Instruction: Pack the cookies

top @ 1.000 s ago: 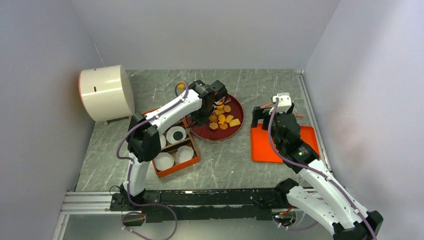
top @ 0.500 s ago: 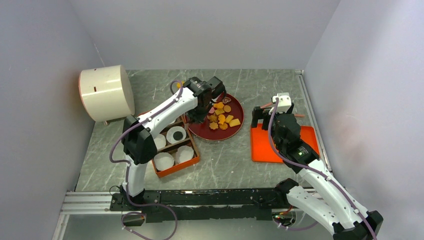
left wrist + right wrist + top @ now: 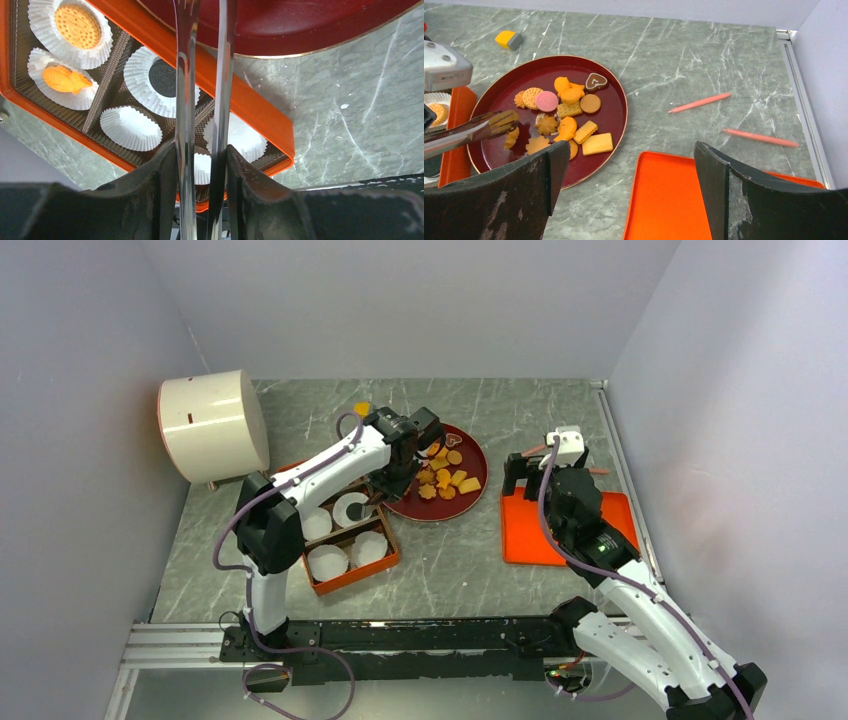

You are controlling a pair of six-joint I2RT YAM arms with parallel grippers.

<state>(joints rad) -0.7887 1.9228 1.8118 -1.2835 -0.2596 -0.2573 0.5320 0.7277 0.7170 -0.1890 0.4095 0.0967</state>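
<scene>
My left gripper [image 3: 200, 150] is shut on metal tongs [image 3: 185, 75], above the orange box [image 3: 250, 107] of white paper cups. In the top view it [image 3: 385, 480] is at the dark red plate's [image 3: 470, 502] left rim. The tong tips [image 3: 499, 122] hang over the plate's left part; something orange shows there, held or reflected I cannot tell. The cookies [image 3: 566, 117] lie heaped on the plate, among them a pink one [image 3: 546, 101]. Three cups hold a round [image 3: 77, 25], an orange [image 3: 65, 80] and a dark cookie [image 3: 162, 77]. My right gripper [image 3: 629, 150] is open and empty.
An orange lid [image 3: 674, 200] lies under my right gripper. Two pink pens [image 3: 700, 102] [image 3: 760, 137] lie behind it. A yellow block [image 3: 509, 39] sits on the table behind the plate. A white cylinder [image 3: 212, 425] stands at the far left. A rail runs along the right edge.
My left gripper with the tongs has moved only a little, left and nearer, at the plate's rim by the box. The right arm has not moved.
</scene>
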